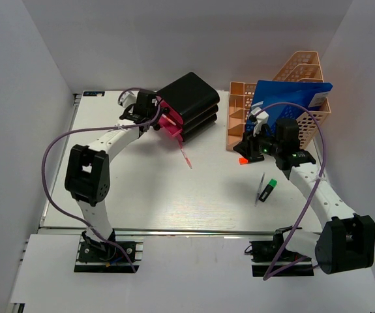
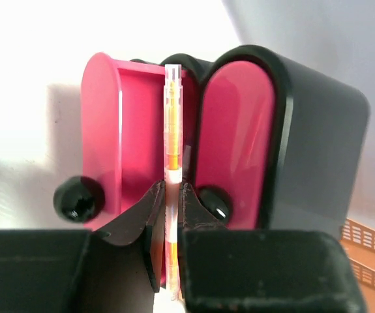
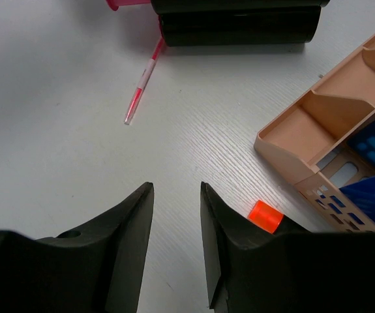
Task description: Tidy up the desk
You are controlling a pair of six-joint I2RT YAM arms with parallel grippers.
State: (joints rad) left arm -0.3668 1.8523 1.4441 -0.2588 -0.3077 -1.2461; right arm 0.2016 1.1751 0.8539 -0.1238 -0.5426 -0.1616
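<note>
The white desk (image 1: 141,195) holds a black-and-pink drawer box (image 1: 190,104) at the back. My left gripper (image 1: 149,107) is shut on a clear orange pen (image 2: 173,117) and holds it slanted over the box's open pink drawer (image 2: 125,130). My right gripper (image 1: 252,153) is open and empty, well above the desk (image 3: 76,98), with a small orange cap (image 3: 266,216) just right of its right finger; the cap also shows in the top view (image 1: 242,161). A pink pen (image 1: 186,158) lies near the box, also seen in the right wrist view (image 3: 139,91).
A peach mesh file rack (image 1: 291,98) with a blue folder (image 1: 288,101) stands at the back right, close behind my right gripper. A green-capped marker (image 1: 270,189) and a thin dark pen (image 1: 261,188) lie at right of centre. White walls enclose the desk.
</note>
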